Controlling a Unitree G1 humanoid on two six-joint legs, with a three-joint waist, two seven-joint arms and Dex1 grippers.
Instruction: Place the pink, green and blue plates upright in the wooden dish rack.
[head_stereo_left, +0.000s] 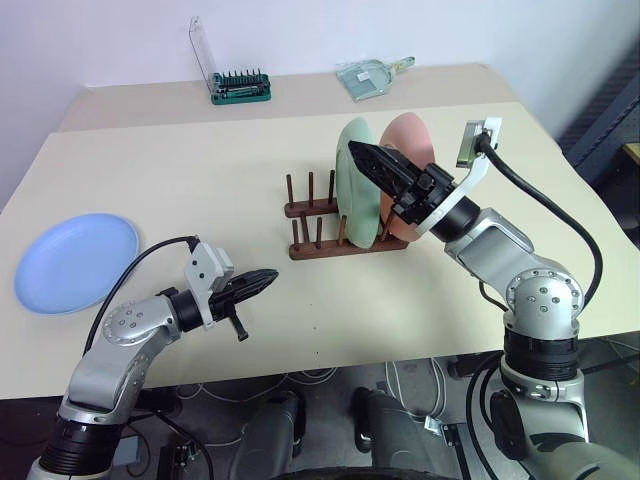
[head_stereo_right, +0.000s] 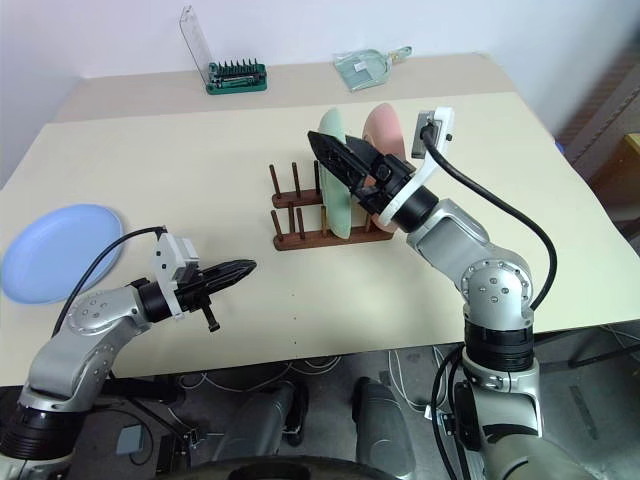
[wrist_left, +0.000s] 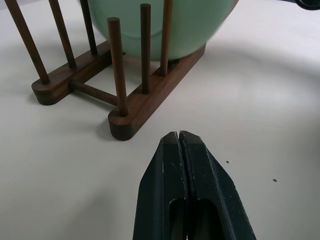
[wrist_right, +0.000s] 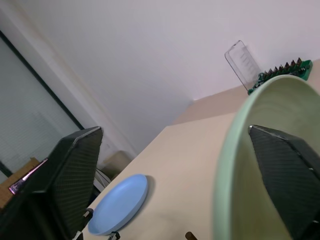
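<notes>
The pink plate (head_stereo_left: 412, 150) and green plate (head_stereo_left: 357, 180) are racked upright in the wooden dish rack (head_stereo_left: 330, 245) at frame centre. The blue plate (head_stereo_left: 76, 262) is left flat at the left edge. The right gripper (wrist_right: 185, 165) is spread wide astride the green rim — released, it is judged — and the left gripper (wrist_left: 186, 165) is clenched on nothing.

Field notes, table in front of me. The wooden dish rack (head_stereo_left: 345, 238) sits mid-table: dark brown, two parallel base rails joined by a crossbar, each rail carrying a row of thin upright pegs. The green plate (head_stereo_left: 358, 192) stands on edge between the pegs, roughly halfway along the rack. The pink plate (head_stereo_left: 412, 150) stands upright just behind it, at the rack's right end, its face partly hidden by the right gripper. The pegs on the rack's left side hold nothing. The blue plate (head_stereo_left: 77, 262) lies flat on the tabletop near the table's left edge, well apart from the rack.
</notes>
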